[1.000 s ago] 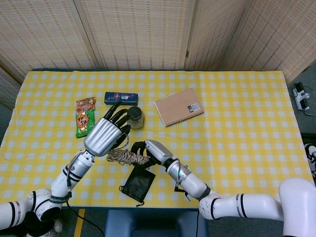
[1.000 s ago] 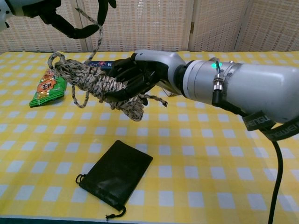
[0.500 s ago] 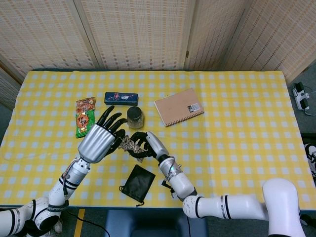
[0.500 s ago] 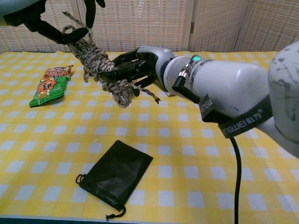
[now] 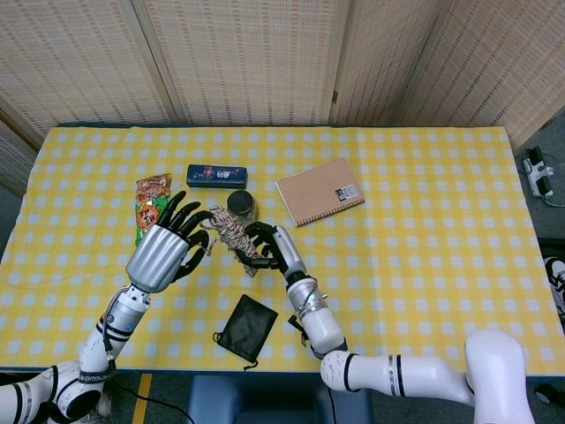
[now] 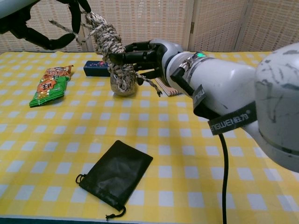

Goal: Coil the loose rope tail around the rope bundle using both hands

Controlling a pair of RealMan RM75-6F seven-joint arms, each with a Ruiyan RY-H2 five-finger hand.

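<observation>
Since earlier, rope bundle (image 5: 231, 232) swung upright, raised above the bench (image 5: 424, 221) | head view: right hand (image 5: 267, 246) grips its lower end; left hand (image 5: 168, 247) spread beside | chest view: tail (image 6: 63, 29) near left fingers (image 6: 70, 18), hold unclear; slack could unwind.

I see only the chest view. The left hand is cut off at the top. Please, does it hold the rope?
Observer: In the head view the left hand is whole; its fingers meet the upper end of the rope bundle. Whether they truly grip it, I cannot tell.
Operator: And what is the dark thing behind the rope?
Observer: A small jar with a dark lid, standing on the table beyond the bundle.
Operator: Is something beside the jar, to the right?
Observer: Yes, a brown notebook lies flat there, apart from the jar. The right hand holds the bundle's lower part.
</observation>
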